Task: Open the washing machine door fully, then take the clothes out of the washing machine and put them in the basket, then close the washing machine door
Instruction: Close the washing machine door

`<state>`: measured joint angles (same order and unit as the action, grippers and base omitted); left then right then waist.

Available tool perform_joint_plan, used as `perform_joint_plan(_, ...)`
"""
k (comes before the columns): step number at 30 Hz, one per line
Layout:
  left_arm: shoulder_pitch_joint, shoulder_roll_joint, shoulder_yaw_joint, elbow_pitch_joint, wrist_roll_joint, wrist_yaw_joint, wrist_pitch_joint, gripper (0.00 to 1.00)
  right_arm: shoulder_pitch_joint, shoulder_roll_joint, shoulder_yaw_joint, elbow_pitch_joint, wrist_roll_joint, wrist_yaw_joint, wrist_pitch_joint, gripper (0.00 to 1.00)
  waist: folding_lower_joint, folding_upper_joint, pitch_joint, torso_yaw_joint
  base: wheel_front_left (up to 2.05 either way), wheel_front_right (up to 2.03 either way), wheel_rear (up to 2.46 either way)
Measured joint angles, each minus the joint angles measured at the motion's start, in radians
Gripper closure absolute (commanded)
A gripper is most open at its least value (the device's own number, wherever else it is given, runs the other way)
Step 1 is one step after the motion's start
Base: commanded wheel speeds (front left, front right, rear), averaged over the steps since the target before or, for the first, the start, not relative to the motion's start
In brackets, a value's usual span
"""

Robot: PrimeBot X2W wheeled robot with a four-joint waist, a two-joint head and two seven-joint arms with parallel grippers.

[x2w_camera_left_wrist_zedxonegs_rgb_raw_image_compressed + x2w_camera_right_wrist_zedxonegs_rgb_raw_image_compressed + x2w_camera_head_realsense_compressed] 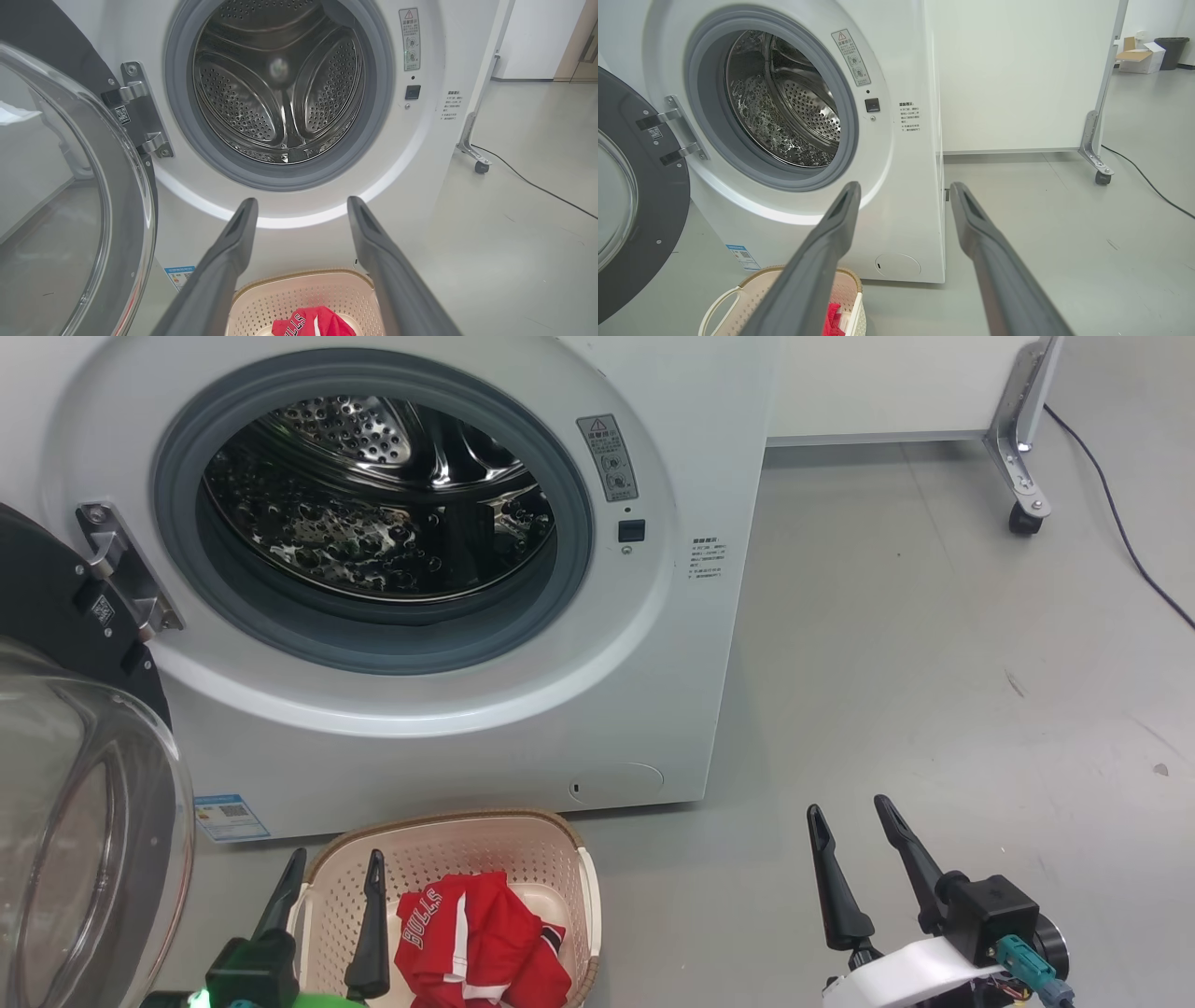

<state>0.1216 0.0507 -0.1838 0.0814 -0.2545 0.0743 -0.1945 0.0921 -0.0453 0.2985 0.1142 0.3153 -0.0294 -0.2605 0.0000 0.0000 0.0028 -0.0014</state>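
We see the left claw (336, 859) and right claw (850, 807) spread apart, empty; the clothes (476, 933) lie in the basket (448, 821) under the left claw, the washing machine (653, 663) ahead, door (47, 616) open.

Washing machine door (79, 821), basket (448, 822) partly off-frame

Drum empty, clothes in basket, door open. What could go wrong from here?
1. The left gripper hangs open over the basket, close to the clothes; moving off, a finger may snag them or tip the basket.
2. The washing machine door shows curved glass toward the robot; a push there may slip, leaving it unlatched.
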Motion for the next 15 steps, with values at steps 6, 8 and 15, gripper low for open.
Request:
perform_joint_plan(6, 0.005, 0.0, -0.002, -0.018, 0.001, 0.001, 0.009, 0.0, 0.001, 0.0, 0.0, -0.002, 0.0, 0.0, 0.0, 0.0, 0.0, 0.0, -0.001, 0.001, 0.0, 0.0, 0.0)
perform_joint_plan(8, 0.007, 0.0, -0.003, -0.024, 0.001, 0.001, 0.01, 0.0, 0.001, 0.0, 0.0, -0.002, 0.0, -0.001, 0.0, 0.0, 0.0, 0.0, 0.0, 0.002, 0.0, 0.0, 0.0)
perform_joint_plan(15, 0.012, 0.0, -0.004, -0.038, 0.003, 0.004, 0.019, 0.0, 0.001, 0.0, 0.0, -0.005, 0.0, -0.001, 0.0, 0.0, 0.0, 0.0, 0.001, 0.003, -0.17, 0.17, 0.0)
